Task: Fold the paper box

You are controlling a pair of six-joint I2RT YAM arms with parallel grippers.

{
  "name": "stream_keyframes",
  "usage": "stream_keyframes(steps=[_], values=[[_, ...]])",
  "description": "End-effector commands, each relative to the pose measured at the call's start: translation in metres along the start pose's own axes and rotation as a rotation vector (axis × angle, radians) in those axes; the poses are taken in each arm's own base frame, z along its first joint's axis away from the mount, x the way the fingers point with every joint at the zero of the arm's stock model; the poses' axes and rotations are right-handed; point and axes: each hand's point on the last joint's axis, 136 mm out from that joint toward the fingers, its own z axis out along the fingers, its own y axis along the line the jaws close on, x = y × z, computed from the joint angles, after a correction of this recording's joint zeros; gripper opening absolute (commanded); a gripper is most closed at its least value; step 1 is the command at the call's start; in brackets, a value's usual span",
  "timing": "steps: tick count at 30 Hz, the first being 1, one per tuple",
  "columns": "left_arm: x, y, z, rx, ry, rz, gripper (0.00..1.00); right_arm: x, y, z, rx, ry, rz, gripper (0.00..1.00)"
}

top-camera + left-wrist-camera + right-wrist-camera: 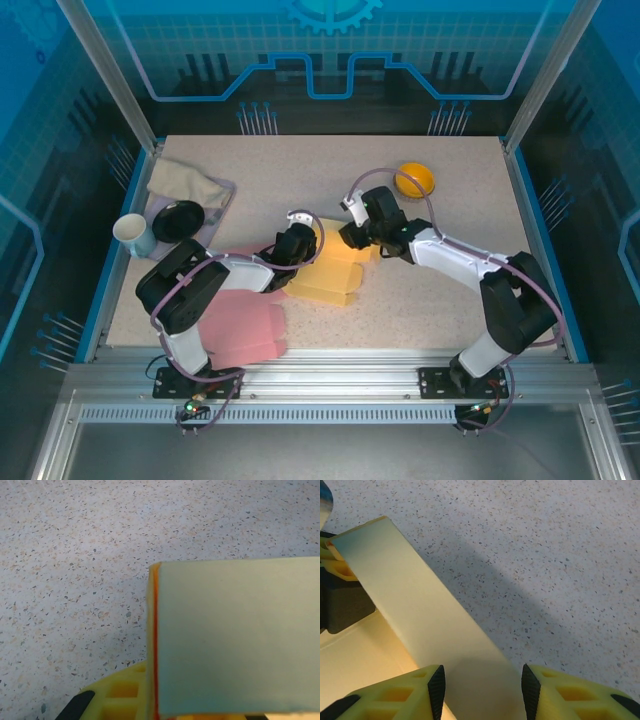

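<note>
Yellow card, thin, light: paper box (335, 278) lies in middle of table (450, 200), between arms. Probably stiff in panels, weak at creases; take flap (415, 600) near free edge. Right gripper (482, 682) spread, raised flap between fingers. Left gripper (298, 246) at box; its grip cannot tell.

Speckled desk (470, 190) carrying a yellow paper box (330, 280) centre, pink sheet (245, 325) near left, orange bowl (414, 179) far right, white cup (133, 234) left.

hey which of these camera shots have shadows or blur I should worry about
Top external: sharp, evenly lit table, blue cast around it. Left wrist: the paper box panel sits close to the lens, looking soft and greenish. Right wrist: a broad diagonal shadow crosses the table beside the raised flap.
</note>
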Motion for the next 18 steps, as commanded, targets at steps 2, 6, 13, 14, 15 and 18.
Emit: stream_keyframes(steps=[2,6,13,14,15,18], values=[[0.014,0.007,-0.004,-0.046,0.04,-0.02,0.03,-0.028,-0.004,-0.033,0.039,-0.029,0.055,0.48],[0.017,0.006,-0.005,-0.053,0.048,-0.039,0.03,-0.037,-0.017,-0.053,0.081,0.004,0.168,0.5],[0.018,0.005,-0.008,-0.08,0.06,-0.085,0.02,-0.028,-0.02,-0.055,-0.008,0.076,0.407,0.51],[0.018,0.004,-0.008,-0.078,0.06,-0.089,0.02,-0.026,-0.021,-0.053,-0.028,0.07,0.448,0.51],[0.018,0.003,-0.009,-0.076,0.062,-0.091,0.02,-0.024,-0.021,-0.051,-0.049,0.067,0.482,0.51],[0.018,-0.001,-0.01,-0.08,0.064,-0.08,0.02,-0.018,-0.019,-0.04,-0.108,0.081,0.55,0.51]])
